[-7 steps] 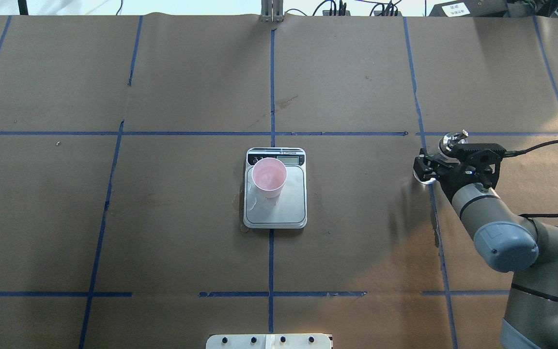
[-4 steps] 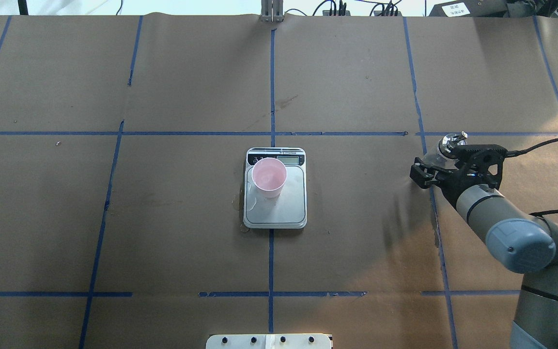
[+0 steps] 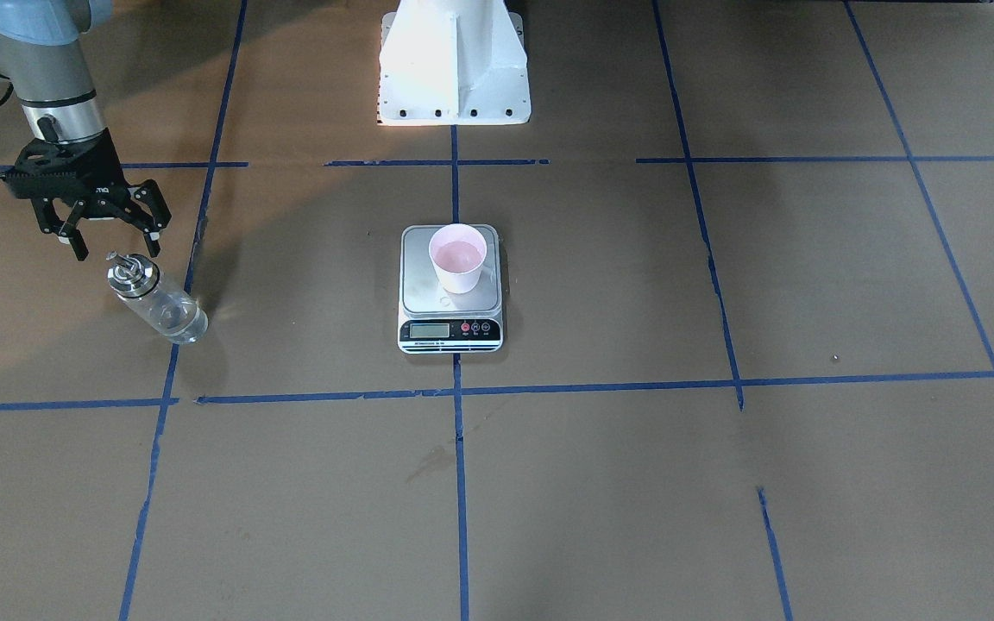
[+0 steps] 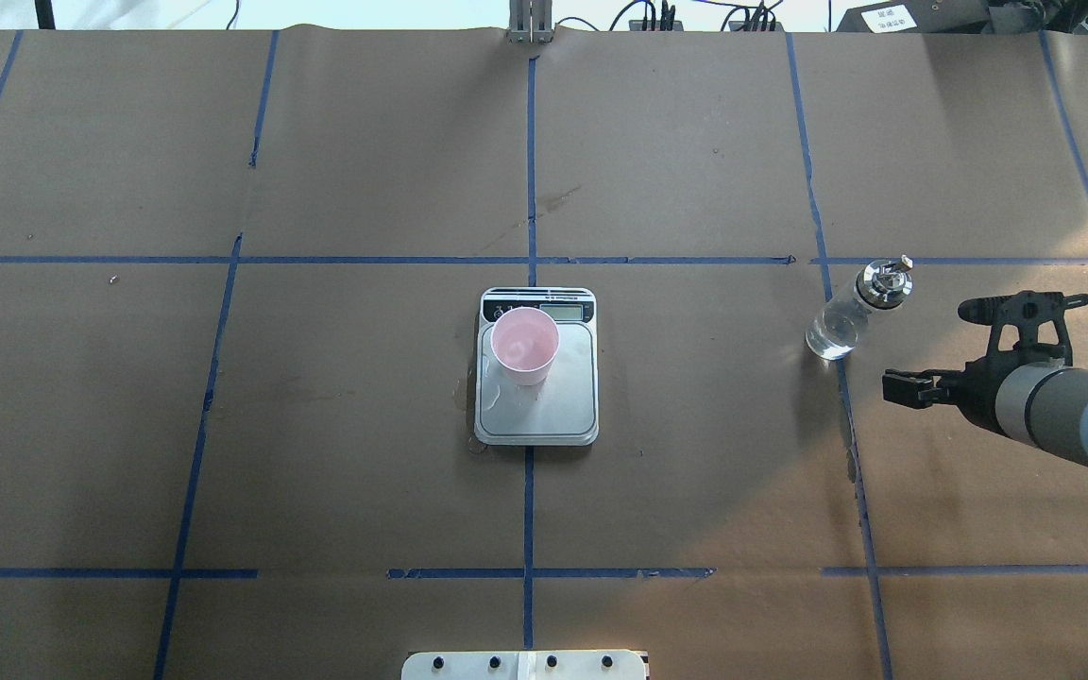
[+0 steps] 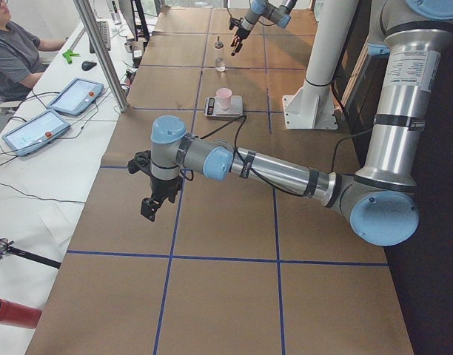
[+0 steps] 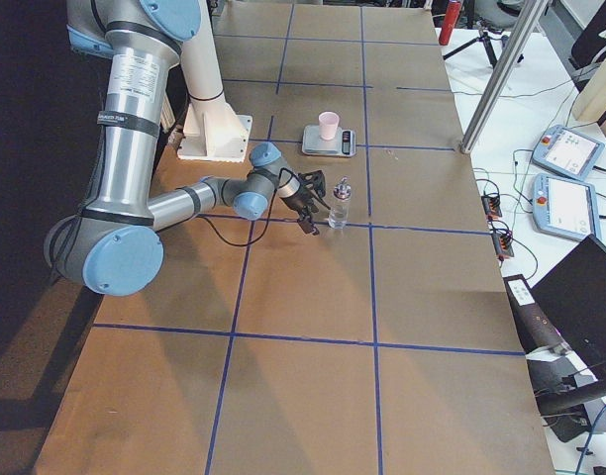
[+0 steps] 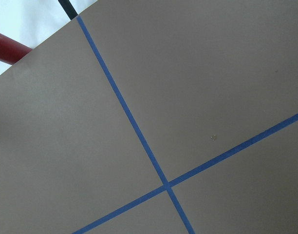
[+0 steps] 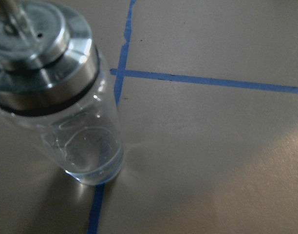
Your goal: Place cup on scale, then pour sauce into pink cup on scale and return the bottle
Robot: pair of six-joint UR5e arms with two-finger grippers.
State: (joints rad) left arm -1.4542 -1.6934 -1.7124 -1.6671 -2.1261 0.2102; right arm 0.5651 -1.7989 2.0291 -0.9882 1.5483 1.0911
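The pale pink cup point(image 4: 525, 345) stands upright on the middle part of the scale's steel platform point(image 4: 553, 406); it also shows in the front view point(image 3: 458, 257). The clear glass bottle point(image 4: 846, 316) with its silver cap stands upright on the table on a blue tape line, far right of the scale, with a little clear sauce point(image 8: 90, 163) at its bottom. My right gripper point(image 4: 926, 345) is open and empty, just clear of the bottle on the robot's side point(image 3: 115, 241). My left gripper point(image 5: 154, 200) hangs high over the table's left end; I cannot tell its state.
The table is covered with brown paper crossed by blue tape lines point(image 4: 530, 170). The white robot base point(image 3: 454, 60) stands behind the scale. An operator point(image 5: 12, 59) sits at a side table with tablets point(image 5: 75, 96). A wet-looking mark point(image 4: 499, 397) lies on the platform.
My right gripper was around the bottle; it has come off it and pulled back toward the robot. The bottle stays standing at the same spot. Cup and scale have not moved.
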